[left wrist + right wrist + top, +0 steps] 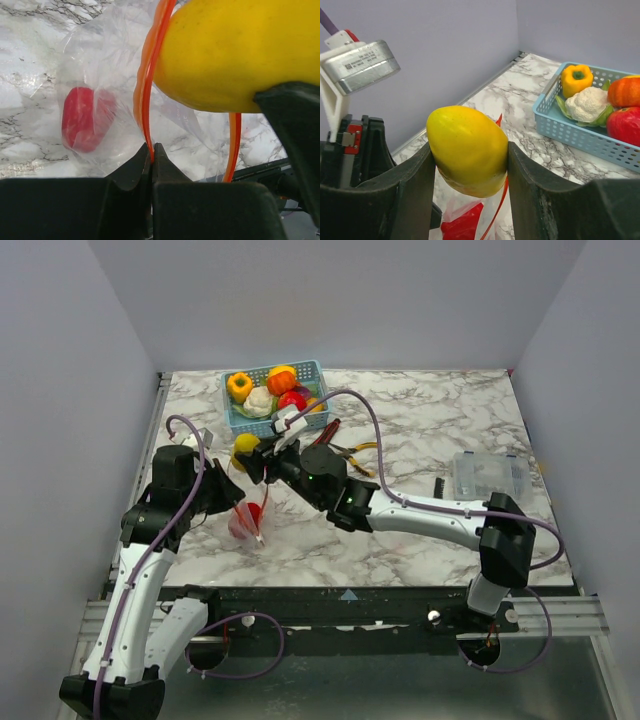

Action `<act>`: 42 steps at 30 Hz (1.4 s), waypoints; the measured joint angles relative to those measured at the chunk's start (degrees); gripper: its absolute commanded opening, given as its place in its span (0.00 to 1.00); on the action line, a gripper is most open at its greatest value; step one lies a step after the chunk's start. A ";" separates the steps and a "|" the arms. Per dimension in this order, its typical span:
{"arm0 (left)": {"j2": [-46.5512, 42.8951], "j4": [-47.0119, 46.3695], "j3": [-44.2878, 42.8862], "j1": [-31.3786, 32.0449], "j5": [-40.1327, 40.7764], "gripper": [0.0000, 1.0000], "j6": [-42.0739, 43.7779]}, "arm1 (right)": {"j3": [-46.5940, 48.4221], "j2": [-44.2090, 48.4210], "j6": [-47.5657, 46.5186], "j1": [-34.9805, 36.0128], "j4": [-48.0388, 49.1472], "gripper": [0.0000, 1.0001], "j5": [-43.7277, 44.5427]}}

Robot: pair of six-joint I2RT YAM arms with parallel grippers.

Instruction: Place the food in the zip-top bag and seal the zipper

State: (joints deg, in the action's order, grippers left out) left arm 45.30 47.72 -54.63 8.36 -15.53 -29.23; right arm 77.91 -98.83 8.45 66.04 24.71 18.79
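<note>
My right gripper is letting go of a glossy yellow fruit, one piece of the food. The fruit is just above the mouth of the zip-top bag. The left gripper is shut on the bag's red-orange zipper and holds that edge up off the table. A red piece of food lies inside the clear bag. In the right wrist view the zipper curves below the fruit, with the red piece beneath it.
A blue basket stands at the back, holding a yellow pepper, a cauliflower, an orange pumpkin and a red fruit. Red-handled pliers and a clear plastic box lie to the right.
</note>
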 measured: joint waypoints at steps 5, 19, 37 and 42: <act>-0.02 0.37 -0.46 0.00 0.83 0.00 -0.42 | 0.57 -2.03 -1.05 0.28 -0.37 0.79 1.90; 0.61 1.44 -1.90 0.00 2.29 0.00 -1.29 | 2.34 -2.80 0.72 0.28 -1.40 0.85 2.38; -2.19 0.61 0.63 0.00 13.79 0.00 -0.87 | 12.33 -2.84 4.98 -0.50 -5.14 0.83 11.45; -1.88 -0.48 0.81 0.00 15.15 0.00 -0.50 | 16.98 -5.31 4.94 -2.99 -5.09 0.83 12.04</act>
State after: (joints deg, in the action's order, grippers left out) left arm 43.42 47.24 -53.82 8.36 -0.38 -29.74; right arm 94.89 -104.14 13.39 63.05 19.62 30.83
